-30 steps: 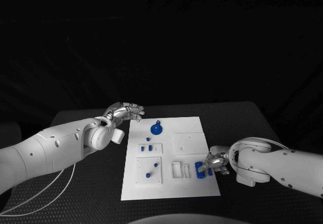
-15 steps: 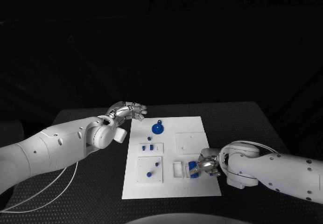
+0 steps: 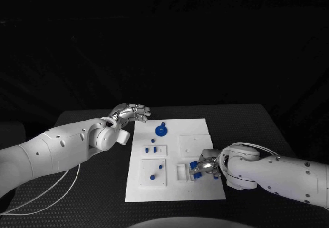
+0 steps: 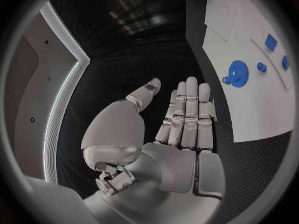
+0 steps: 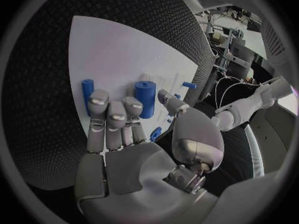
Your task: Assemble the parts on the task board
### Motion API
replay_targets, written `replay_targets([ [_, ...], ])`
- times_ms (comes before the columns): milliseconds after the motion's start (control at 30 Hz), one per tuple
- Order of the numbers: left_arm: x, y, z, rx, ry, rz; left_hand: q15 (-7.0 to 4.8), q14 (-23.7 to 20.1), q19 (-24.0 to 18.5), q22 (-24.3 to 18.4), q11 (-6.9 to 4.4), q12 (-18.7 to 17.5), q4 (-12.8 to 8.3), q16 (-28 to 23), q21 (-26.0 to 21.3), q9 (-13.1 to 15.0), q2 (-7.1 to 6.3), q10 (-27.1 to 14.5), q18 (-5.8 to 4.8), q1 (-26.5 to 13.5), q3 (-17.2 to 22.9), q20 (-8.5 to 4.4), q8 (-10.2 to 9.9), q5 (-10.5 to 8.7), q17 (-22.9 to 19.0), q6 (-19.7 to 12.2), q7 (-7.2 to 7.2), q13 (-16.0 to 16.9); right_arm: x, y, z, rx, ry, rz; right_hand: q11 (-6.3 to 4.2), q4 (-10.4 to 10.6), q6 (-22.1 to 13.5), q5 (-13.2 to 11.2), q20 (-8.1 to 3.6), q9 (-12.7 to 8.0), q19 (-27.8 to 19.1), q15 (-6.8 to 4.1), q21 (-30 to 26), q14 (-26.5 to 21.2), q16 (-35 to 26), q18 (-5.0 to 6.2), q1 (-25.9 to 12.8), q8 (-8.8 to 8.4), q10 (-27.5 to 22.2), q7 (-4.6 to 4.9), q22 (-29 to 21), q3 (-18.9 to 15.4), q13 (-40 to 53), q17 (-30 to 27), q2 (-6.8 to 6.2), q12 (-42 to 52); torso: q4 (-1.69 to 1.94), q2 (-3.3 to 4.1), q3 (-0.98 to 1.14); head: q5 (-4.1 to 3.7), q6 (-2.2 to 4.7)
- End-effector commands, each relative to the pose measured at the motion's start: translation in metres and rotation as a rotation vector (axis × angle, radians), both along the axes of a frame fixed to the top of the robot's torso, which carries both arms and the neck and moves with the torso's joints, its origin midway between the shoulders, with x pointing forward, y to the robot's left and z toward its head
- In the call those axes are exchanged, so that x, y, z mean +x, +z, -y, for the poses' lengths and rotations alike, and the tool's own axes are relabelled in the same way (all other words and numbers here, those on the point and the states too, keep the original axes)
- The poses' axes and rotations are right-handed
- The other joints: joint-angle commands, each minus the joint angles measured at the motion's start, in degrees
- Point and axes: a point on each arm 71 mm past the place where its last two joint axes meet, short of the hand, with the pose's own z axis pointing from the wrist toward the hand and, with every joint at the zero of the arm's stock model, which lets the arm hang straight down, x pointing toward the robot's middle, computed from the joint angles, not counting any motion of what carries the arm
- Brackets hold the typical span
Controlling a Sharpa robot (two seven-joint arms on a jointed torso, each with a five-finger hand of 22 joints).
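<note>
Black, finely textured tabletop (image 3: 82,190) carries everything, with darkness beyond it. Nearest the robot, the right silver many-fingered hand (image 3: 206,167) has slid inward across the near right part of the flat white rectangular task board (image 3: 198,192) over the last second, from the board's right edge towards its middle, and the short blue cylindrical part (image 5: 145,98) has travelled with it. That part now sits between the thumb and the fingers, beside a small white slotted holder (image 3: 181,172); a slimmer blue peg (image 5: 87,89) stands close on the far side of the fingers. Whether the cylinder is pinched or only nudged, the pictures do not settle, so the hand's grasp cannot be told. My reading is that the cylinder is being brought to its seat in the holder, and that alignment over the slot is what the next move calls for. Further from that hand, across the board, lie two small blue pieces on a square white plate (image 3: 152,172), a pair of blue tabs (image 3: 154,150), and at the far end a round blue gear-like disc (image 3: 161,130). Beyond the board's far left corner the left silver hand (image 3: 130,113) hovers above the table where it was a second ago, fingers straight and together, thumb apart, holding nothing. No brand, label or writing is legible anywhere.
</note>
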Motion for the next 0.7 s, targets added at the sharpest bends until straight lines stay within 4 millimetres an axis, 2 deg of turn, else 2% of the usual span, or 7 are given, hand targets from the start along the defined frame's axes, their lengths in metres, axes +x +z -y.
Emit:
replay_targets([
  [33, -0.001, 0.0, 0.003, -0.017, -0.017, -0.002, 0.06, 0.3, 0.4, 0.1, 0.03, 0.3, 0.4, -0.3, -0.2, 0.1, -0.02, -0.4, 0.95, -0.8, 0.0, 0.1, 0.0, -0.03, 0.1, -0.6, -0.04, -0.1, 0.0, -0.004, 0.003, -0.022, -0.008, 0.011, 0.24, 0.4, 0.4, -0.3, 0.43, -0.4, 0.1, -0.03, 0.2, 0.5, -0.3, 3.64, -0.5, -0.69, -0.6, 0.61, -0.1, 0.3, 0.1, 0.1, 0.53, -0.3, 0.02, 0.02, -0.02, 0.22, -0.04],
  [67, -0.001, 0.0, 0.003, -0.017, -0.017, -0.002, 0.06, 0.3, 0.4, 0.1, 0.03, 0.3, 0.4, -0.3, -0.3, 0.1, -0.01, -0.4, 0.95, -0.8, 0.0, 0.1, 0.0, -0.03, 0.1, -0.6, -0.04, -0.1, 0.0, -0.004, 0.003, -0.022, -0.01, 0.013, 0.24, 0.4, 0.5, -0.3, 0.44, -0.4, 0.1, -0.03, 0.2, 0.6, -0.4, 3.64, -0.5, -0.71, -0.6, 0.61, -0.1, 0.5, 0.1, 0.2, 0.95, -0.3, -0.01, -0.01, -0.01, 0.33, -0.07],
  [167, -0.001, 0.0, 0.003, -0.016, -0.015, -0.002, 0.06, 0.3, 0.4, 0.1, 0.04, 0.3, 0.5, -0.3, -0.3, 0.1, -0.01, -0.4, 0.95, -0.8, 0.0, 0.1, 0.0, -0.03, 0.1, -0.6, -0.03, -0.1, 0.0, -0.003, 0.005, -0.014, -0.024, 0.018, 0.13, -0.5, 1.0, -0.3, 0.4, -0.3, 0.0, -0.1, 0.3, 0.7, -0.6, 3.64, 0.6, -0.58, -0.6, 0.48, -0.1, 1.4, 0.2, 0.5, 3.86, -0.3, -0.04, -0.03, -0.02, 0.4, -0.04],
  [267, -0.001, 0.0, 0.002, -0.016, -0.016, -0.003, 0.06, 0.3, 0.4, 0.1, 0.04, 0.3, 0.5, -0.3, -0.3, 0.1, 0.0, -0.4, 0.95, -0.8, 0.0, 0.1, 0.0, -0.03, 0.1, -0.6, -0.03, -0.1, -0.002, -0.002, 0.008, 0.01, -0.049, 0.005, 0.0, -1.7, 1.6, -0.3, 0.53, -0.1, -0.2, -0.19, 0.4, 0.8, -0.8, 3.64, 1.3, -0.48, -0.4, 0.33, 0.0, 2.2, 0.2, 0.8, 5.85, -0.4, -0.06, -0.02, -0.01, 0.48, -0.02],
  [433, -0.001, 0.0, 0.001, -0.014, -0.013, -0.004, 0.06, 0.3, 0.4, 0.1, 0.04, 0.3, 0.5, -0.4, -0.3, 0.1, 0.01, -0.4, 0.95, -0.8, 0.0, 0.1, 0.0, -0.03, 0.2, -0.6, -0.03, -0.1, -0.01, 0.0, 0.01, 0.069, -0.099, -0.048, -0.27, -3.2, 2.9, -0.3, 0.99, 0.0, -0.2, -0.42, 0.6, 1.1, -1.3, 3.64, 0.4, -0.51, 0.1, 0.04, 0.1, 3.9, 0.2, 1.5, 6.59, -0.6, -0.1, -0.02, 0.02, 0.89, -0.07],
  [600, -0.001, 0.0, 0.001, -0.014, -0.013, -0.005, 0.06, 0.4, 0.4, 0.2, 0.04, 0.3, 0.5, -0.4, -0.3, 0.1, 0.0, -0.4, 0.95, -0.8, 0.0, 0.1, -0.1, -0.03, 0.2, -0.6, -0.03, -0.1, -0.01, 0.009, 0.003, 0.105, -0.11, -0.048, -0.44, -4.0, 3.6, -0.3, 1.23, -0.1, -0.2, -0.54, 0.8, 1.3, -1.7, 3.64, -0.8, -0.67, 0.5, -0.13, 0.1, 4.5, 0.2, 2.0, 6.72, -0.8, -0.18, 0.0, -0.02, 1.07, -0.03],
  [700, -0.001, 0.0, 0.001, -0.014, -0.014, -0.005, 0.06, 0.4, 0.4, 0.2, 0.04, 0.3, 0.5, -0.4, -0.3, 0.1, 0.0, -0.4, 0.96, -0.8, 0.0, 0.1, -0.1, -0.03, 0.2, -0.6, -0.03, -0.1, -0.009, 0.012, 0.0, 0.118, -0.115, -0.052, -0.5, -4.3, 3.9, -0.3, 1.28, -0.1, -0.1, -0.61, 0.9, 1.4, -1.9, 3.64, -1.2, -0.75, 0.6, -0.2, 0.1, 4.6, 0.2, 2.1, 6.75, -0.8, -0.09, 0.01, 0.01, 1.23, -0.1],
])
